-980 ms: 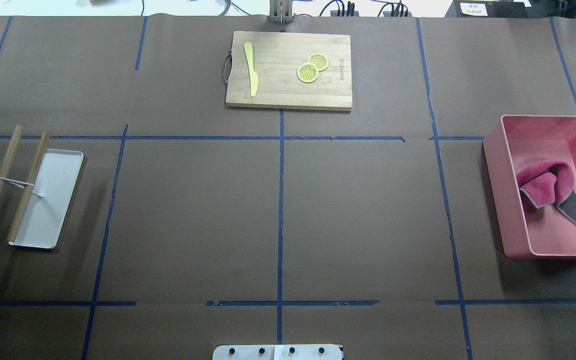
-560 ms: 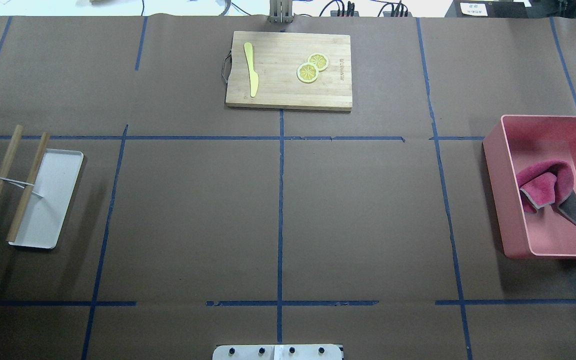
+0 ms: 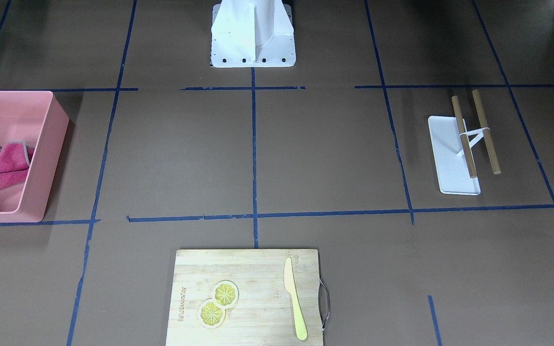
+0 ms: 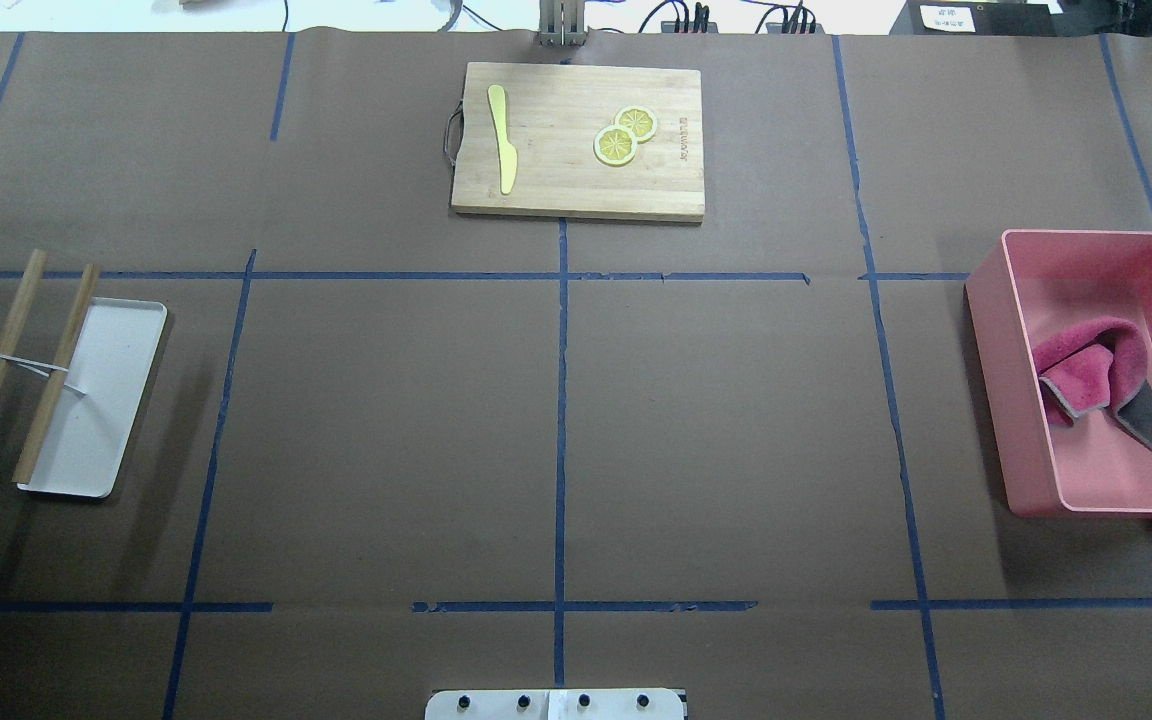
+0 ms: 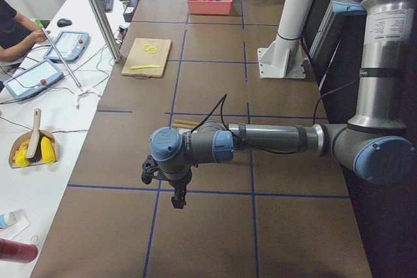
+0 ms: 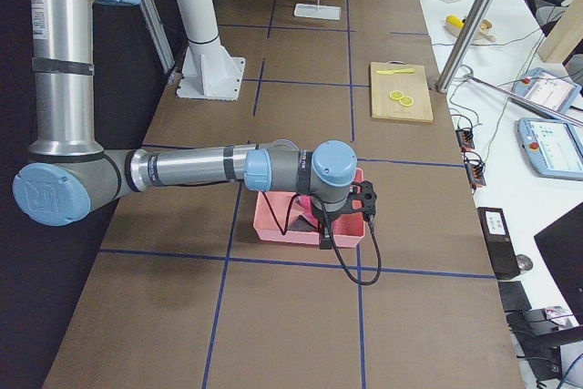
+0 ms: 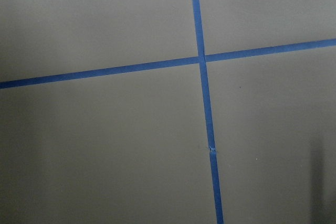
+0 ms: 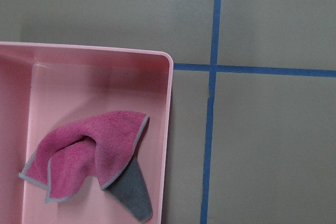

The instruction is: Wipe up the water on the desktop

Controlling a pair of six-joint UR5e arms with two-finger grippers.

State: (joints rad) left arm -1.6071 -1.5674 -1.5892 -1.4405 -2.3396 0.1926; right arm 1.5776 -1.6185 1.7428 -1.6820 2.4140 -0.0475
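The desktop (image 4: 386, 420) is a wide dark-brown surface with a blue tape grid; I can make out no water on it. A pink cloth with a grey underside (image 4: 1086, 365) lies crumpled in a pink bin (image 4: 996, 400) at the right edge, and the right wrist view looks straight down on that cloth (image 8: 89, 153). My right gripper (image 6: 325, 241) hangs above the bin in the exterior right view. My left gripper (image 5: 177, 200) hovers over bare desktop near a tape crossing in the exterior left view. Whether either gripper is open or shut I cannot tell.
A bamboo cutting board (image 4: 576, 190) at the far middle carries a yellow knife (image 4: 504, 140) and two lemon slices (image 4: 616, 145). A white tray (image 4: 106, 400) with two wooden sticks lies at the left. A person (image 5: 13, 27) sits at the side bench.
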